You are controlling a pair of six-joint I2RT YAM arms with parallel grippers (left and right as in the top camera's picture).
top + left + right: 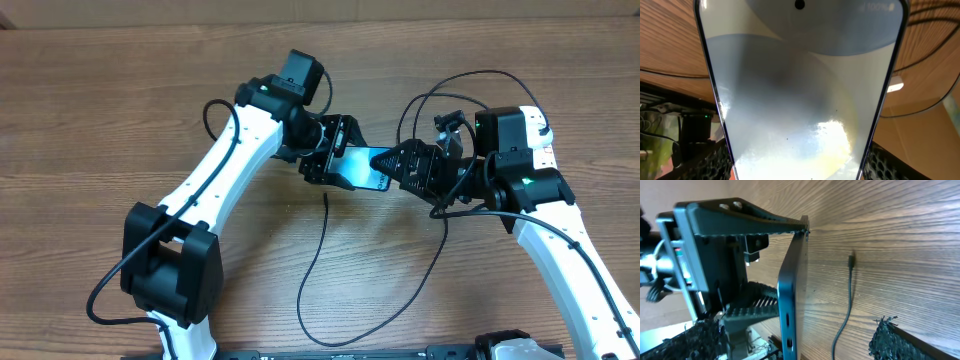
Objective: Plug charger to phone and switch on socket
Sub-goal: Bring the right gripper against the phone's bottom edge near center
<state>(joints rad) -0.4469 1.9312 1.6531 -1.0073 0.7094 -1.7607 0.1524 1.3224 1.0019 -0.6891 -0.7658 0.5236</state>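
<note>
Phone (362, 167) is held off the table (100, 100), edge-on, with its screen toward the left wrist. Left gripper (343, 160) is clamped across its width, jaws part-spread around it. Right gripper (412, 168) is spread wide and empty, just beside the phone's port end. Charger (849, 287) lies loose on the table below, nothing holding it. Socket not in view.

Risks:
- A nudge from the right fingers could twist the phone in the clamp.
- The phone's smooth edges may slip.
- The loose cable could snag or drag.

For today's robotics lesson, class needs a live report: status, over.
Left pincer shut on phone. Right pincer open, near its end. Charger loose on table, unplugged. Socket not in view.
</note>
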